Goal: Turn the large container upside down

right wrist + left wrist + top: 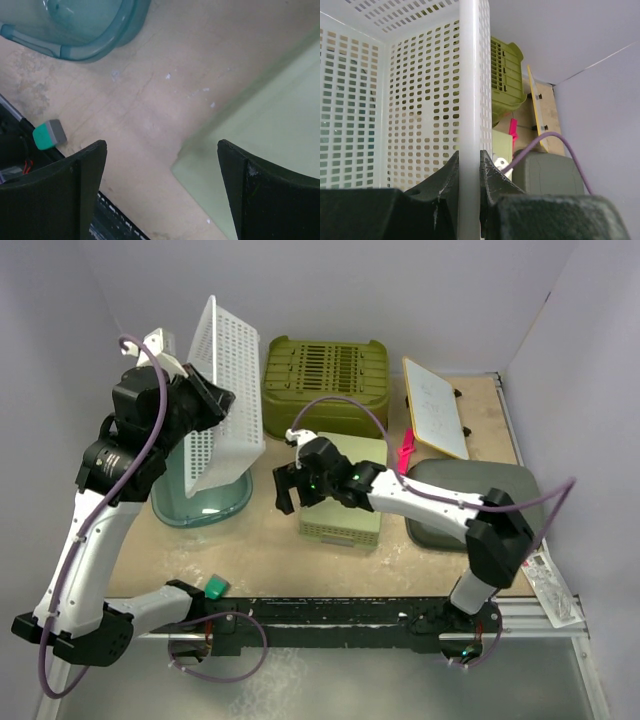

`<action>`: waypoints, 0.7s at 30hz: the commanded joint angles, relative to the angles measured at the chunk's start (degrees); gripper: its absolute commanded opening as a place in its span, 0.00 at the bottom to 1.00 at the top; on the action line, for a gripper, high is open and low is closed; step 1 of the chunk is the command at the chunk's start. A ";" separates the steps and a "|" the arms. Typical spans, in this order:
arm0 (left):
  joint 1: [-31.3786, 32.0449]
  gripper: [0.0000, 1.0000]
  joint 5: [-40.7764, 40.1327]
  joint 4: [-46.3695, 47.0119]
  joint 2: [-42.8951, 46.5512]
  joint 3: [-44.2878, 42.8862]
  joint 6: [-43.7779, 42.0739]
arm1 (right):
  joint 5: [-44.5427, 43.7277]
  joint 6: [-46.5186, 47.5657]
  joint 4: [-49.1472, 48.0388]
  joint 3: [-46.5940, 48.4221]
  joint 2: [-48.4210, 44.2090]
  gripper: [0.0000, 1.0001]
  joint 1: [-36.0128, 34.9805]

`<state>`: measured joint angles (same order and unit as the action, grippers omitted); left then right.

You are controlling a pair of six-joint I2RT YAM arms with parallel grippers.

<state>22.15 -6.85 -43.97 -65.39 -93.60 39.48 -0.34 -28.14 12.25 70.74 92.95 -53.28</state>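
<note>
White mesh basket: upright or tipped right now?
Tipped. The white mesh basket stands near vertical over the teal bowl, its wall clamped in the left pincer.

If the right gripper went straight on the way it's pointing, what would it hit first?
Most likely the bare tabletop. The open right gripper points down at it, with the pale green box just off to one side. Depth is hard to judge.
</note>
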 commanded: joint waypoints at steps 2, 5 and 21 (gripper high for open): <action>-0.10 0.00 -2.92 4.88 1.97 -2.64 -0.94 | 0.39 1.34 -1.50 9.38 8.03 0.93 -0.56; -0.14 0.00 -3.25 4.30 2.05 -2.44 -1.10 | -1.13 0.95 5.07 14.03 13.08 0.94 -0.52; -0.11 0.00 7.74 16.56 3.78 13.72 9.17 | -8.54 -4.27 11.63 3.84 -2.07 0.98 5.67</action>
<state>22.15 -3.25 -39.05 -63.55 -81.25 44.27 -8.58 -30.96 24.45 75.48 97.86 -46.74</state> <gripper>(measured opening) 0.125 0.974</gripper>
